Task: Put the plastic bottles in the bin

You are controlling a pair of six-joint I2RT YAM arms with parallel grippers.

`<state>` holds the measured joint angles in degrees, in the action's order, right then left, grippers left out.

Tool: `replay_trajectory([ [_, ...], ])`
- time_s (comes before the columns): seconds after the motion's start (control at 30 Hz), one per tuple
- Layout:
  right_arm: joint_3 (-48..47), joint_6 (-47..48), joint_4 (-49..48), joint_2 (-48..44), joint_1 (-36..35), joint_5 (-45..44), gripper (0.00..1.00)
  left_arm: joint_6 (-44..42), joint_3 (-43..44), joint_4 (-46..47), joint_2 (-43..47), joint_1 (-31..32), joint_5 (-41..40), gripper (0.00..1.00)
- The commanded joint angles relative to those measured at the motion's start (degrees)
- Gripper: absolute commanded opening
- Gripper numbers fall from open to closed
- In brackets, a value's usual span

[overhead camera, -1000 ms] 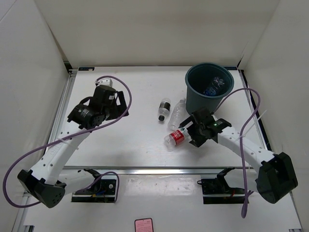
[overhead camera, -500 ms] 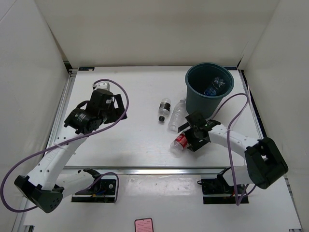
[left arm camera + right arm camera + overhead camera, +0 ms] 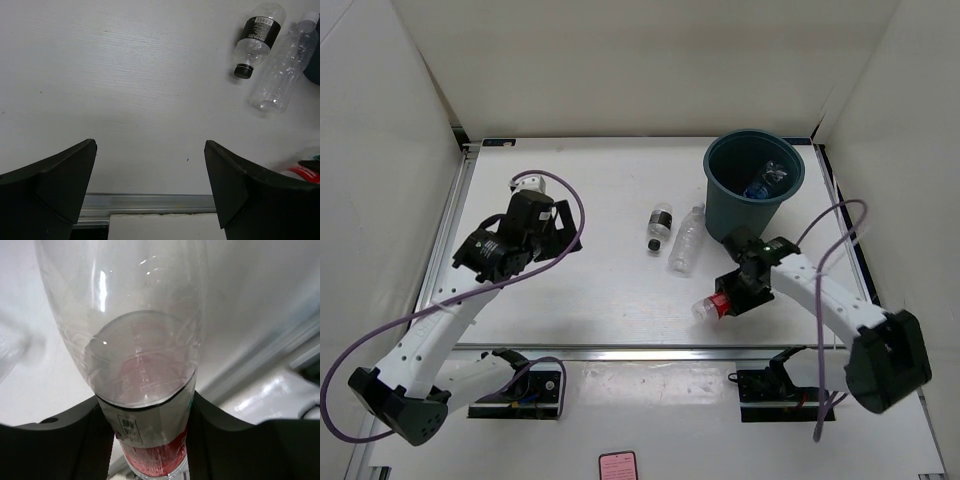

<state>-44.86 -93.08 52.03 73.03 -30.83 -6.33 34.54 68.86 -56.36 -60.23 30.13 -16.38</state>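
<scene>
My right gripper (image 3: 732,297) is shut on the red-labelled bottle (image 3: 713,304), lifted off the table near its front edge; in the right wrist view the bottle (image 3: 145,405) sits squeezed between both fingers. The black-labelled bottle (image 3: 661,222) and the unlabelled clear bottle (image 3: 686,240) lie side by side at the table's middle, also seen as black-labelled bottle (image 3: 256,39) and clear bottle (image 3: 281,70). The bin (image 3: 720,190) stands at the back right with a blue-labelled bottle (image 3: 757,186) inside. My left gripper (image 3: 150,187) hangs open over bare table at the left.
A metal rail (image 3: 620,350) runs along the table's front edge. White walls enclose the table at the back and both sides. Purple cables loop from each arm.
My right gripper closed on the red-labelled bottle and carried it right and toward the front edge, off the table. The left arm shifted slightly.
</scene>
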Motion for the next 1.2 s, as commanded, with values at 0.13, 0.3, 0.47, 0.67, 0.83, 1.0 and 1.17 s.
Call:
replay_trajectory([
  [0.13,-18.7,-3.8,29.2,-18.3,0.2,-3.0,0.13,3.0,-1.3,2.5,1.1,0.3,-4.4,1.0],
  [0.3,-35.5,0.5,28.8,-24.1,0.2,-9.1,0.01,4.3,-1.8,4.8,-1.4,0.3,-5.9,0.97],
  [0.47,-47.8,27.3,12.9,-15.0,0.2,-32.4,0.01,3.0,0.7,7.3,-5.6,0.3,-2.9,0.97],
  [0.67,-52.3,56.8,-17.3,3.1,5.2,-43.1,0.09,-2.4,8.8,8.4,-13.4,0.3,-2.3,1.0],
  [0.83,-61.1,56.8,-17.8,17.5,12.2,-36.5,0.11,-5.4,14.6,12.1,-19.7,0.8,-3.6,1.0],
  [1.0,-61.9,54.8,-11.3,20.0,12.9,-34.3,1.0,-9.1,20.3,16.3,-27.1,1.9,-4.2,1.0],
  [1.17,-58.0,49.8,-9.6,12.9,12.9,-27.9,1.0,-14.0,27.9,19.5,-37.4,3.0,2.5,1.0],
])
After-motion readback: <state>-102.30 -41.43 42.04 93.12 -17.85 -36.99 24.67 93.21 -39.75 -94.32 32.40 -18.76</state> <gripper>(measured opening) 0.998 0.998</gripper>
